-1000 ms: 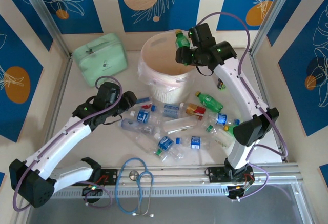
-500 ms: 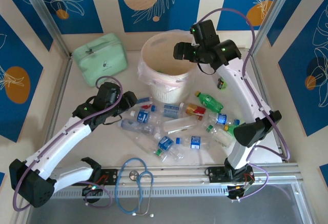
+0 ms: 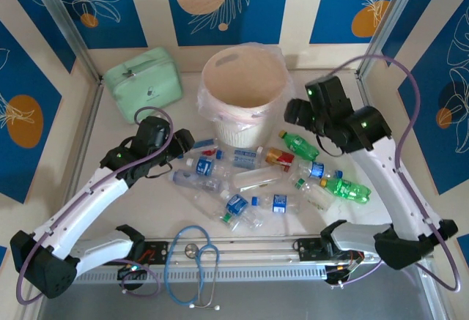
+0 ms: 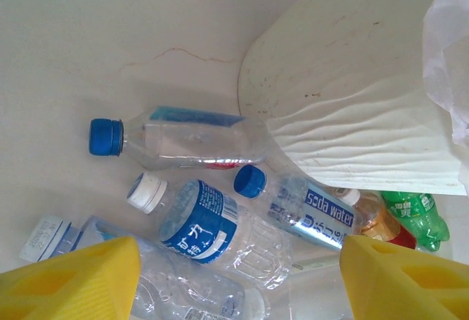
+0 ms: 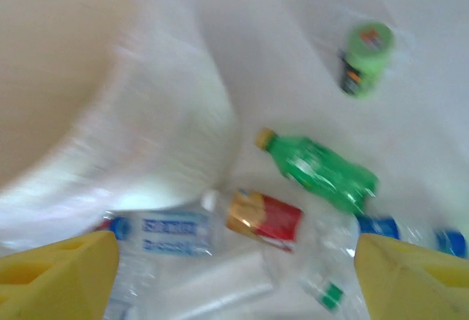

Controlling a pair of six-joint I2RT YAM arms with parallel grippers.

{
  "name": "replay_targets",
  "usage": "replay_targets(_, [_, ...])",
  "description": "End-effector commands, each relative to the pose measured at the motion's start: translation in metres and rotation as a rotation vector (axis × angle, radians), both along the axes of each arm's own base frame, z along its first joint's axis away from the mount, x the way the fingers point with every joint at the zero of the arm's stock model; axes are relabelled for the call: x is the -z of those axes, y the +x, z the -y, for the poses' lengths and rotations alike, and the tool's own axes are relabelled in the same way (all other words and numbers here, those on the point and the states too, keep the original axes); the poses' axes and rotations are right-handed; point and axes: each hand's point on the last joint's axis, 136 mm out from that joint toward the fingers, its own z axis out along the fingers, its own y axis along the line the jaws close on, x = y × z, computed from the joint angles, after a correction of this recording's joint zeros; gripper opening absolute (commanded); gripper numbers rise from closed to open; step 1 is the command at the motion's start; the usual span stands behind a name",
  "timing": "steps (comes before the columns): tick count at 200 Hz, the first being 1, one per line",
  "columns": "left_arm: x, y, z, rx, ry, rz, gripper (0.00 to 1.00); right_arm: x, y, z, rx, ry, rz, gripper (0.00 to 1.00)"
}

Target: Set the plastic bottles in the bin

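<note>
A white worktop (image 3: 293, 225) is walled in by blue and cream patterned panels, with two white robot arms bolted along its near edge.

The left arm reaches in from the near left corner. The left gripper (image 4: 238, 283) hangs well above the left end of the bottle pile, its yellow fingers (image 4: 73, 280) spread wide with nothing between them. The right arm rises from the near right corner and bends inward. The right gripper (image 5: 234, 276) hovers just right of the bin, also released and empty-handed.

The bin (image 3: 238, 129), a round cream bucket with a peach inside and a thin clear liner, stands at the middle of the far edge. A mint-green zip case (image 3: 143, 82) sits in the far left corner, well apart from the bin.

A blue stethoscope (image 3: 190, 249) is draped over the rail at the near edge, left of middle.

The plastic bottles (image 3: 242, 181) lie scattered on their sides between the bin and the near edge, mostly clear with blue labels and caps. One blue-capped bottle (image 4: 183, 140) lies against the foot of the bin. A green bottle (image 3: 299, 144) lies right of the bin, a red-and-yellow labelled bottle (image 3: 278, 157) just beside it, and a second green bottle (image 3: 344, 187) lies nearer the right edge.

A small dark cylinder (image 5: 364, 60) with a green top stands apart, towards the far right corner.
</note>
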Motion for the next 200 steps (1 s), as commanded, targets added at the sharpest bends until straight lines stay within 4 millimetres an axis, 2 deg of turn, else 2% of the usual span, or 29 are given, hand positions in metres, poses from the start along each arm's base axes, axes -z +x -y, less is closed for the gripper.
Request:
replay_targets(1, [-0.009,-0.001,0.001,0.014,0.004,0.029,0.73,0.044,-0.033,0.037,0.204,-0.048,-0.138,0.84])
replay_targets(27, [-0.003,-0.001,0.001,0.014,0.009,0.015,0.73,0.077,-0.058,0.057,0.3,-0.046,-0.215,0.84])
replay_targets(100, [0.012,-0.005,0.003,0.02,0.005,-0.022,0.72,0.144,-0.104,0.102,0.604,0.03,-0.393,0.86])
replay_targets(168, [0.014,-0.003,0.008,0.051,0.011,-0.03,0.73,0.193,-0.108,0.128,0.831,0.27,-0.449,0.85])
replay_targets(200, [0.017,-0.004,0.011,0.065,0.006,-0.038,0.73,0.21,-0.107,0.148,0.931,0.332,-0.455,0.87])
